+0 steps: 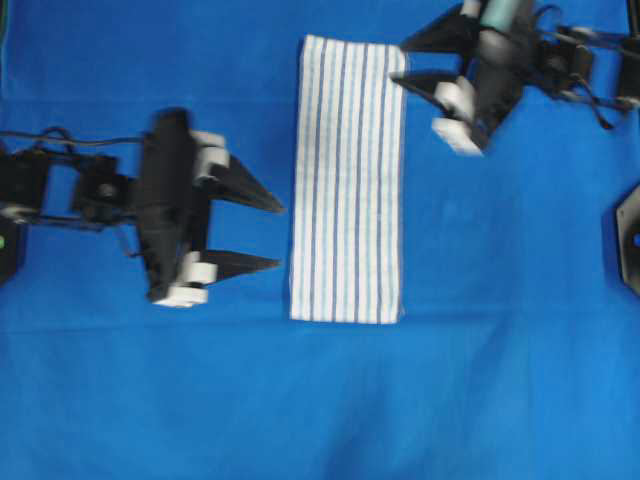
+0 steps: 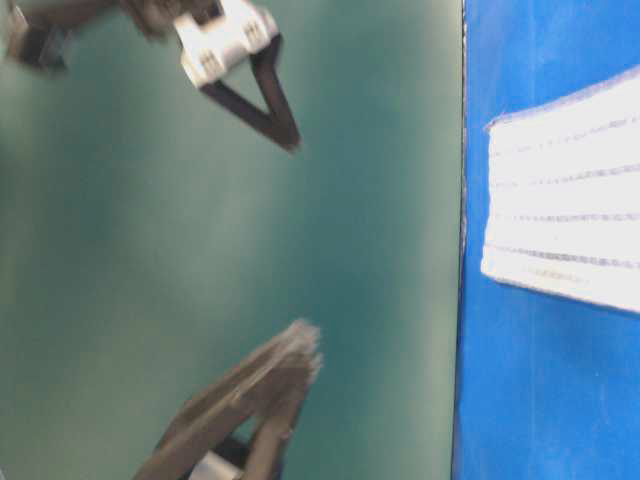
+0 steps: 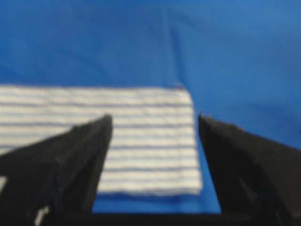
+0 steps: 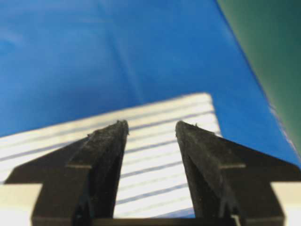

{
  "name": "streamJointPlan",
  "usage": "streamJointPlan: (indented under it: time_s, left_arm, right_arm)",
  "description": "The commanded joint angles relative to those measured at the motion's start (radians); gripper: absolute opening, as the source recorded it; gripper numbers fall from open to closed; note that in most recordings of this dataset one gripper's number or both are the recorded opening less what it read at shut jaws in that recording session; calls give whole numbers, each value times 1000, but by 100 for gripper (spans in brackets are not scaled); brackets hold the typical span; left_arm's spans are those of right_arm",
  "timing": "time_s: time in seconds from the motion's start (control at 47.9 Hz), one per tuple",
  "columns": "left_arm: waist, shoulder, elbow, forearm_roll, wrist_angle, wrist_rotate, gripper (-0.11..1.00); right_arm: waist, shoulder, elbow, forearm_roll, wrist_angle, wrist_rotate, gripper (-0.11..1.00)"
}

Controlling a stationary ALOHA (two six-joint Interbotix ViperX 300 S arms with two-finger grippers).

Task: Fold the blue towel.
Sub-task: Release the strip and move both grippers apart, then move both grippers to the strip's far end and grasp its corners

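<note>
The blue towel point(image 1: 348, 180), white with thin blue stripes, lies flat as a long narrow strip in the middle of the overhead view. My left gripper point(image 1: 281, 236) is just left of the towel's near half. It is open, its fingertips point at the towel's long edge, and nothing is between them. My right gripper point(image 1: 399, 62) is open at the towel's far right corner, tips at its edge. In the left wrist view the towel's end point(image 3: 150, 141) shows between the spread fingers of the left gripper point(image 3: 154, 117). The right wrist view shows the towel point(image 4: 150, 155) below the right gripper point(image 4: 151, 123).
A large plain blue cloth point(image 1: 480, 400) covers the whole table under the towel. A black fixture point(image 1: 628, 240) sits at the right edge. A green backdrop point(image 4: 273, 47) stands beyond the cloth's far edge.
</note>
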Motion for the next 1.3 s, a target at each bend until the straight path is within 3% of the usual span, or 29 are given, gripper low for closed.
streamJointPlan:
  time_s: [0.0,0.209,0.46,0.773,0.899,1.045,1.275]
  left_arm:
    - [31,-81,52,3,-81,23,66]
    - [109,-236,198,2,-204,23,66]
    - [146,-262,270,2,-293,17,66]
    - [152,-215,242,2,-298,18,66]
    - [187,-170,215,2,-299,20,74]
    - [268,-67,153,2,-299,23,89]
    - [410,172,23,2,-299,23,92]
  right_arm:
    - [25,-121,57,8,-51,3,51]
    - [52,-318,206,44,-94,9,52]
    - [67,-342,290,78,-149,9,56]
    - [67,-313,282,77,-167,6,57]
    - [49,-288,267,77,-170,6,63]
    - [-40,-212,244,75,-189,5,70]
    - [-189,3,167,67,-207,-8,69]
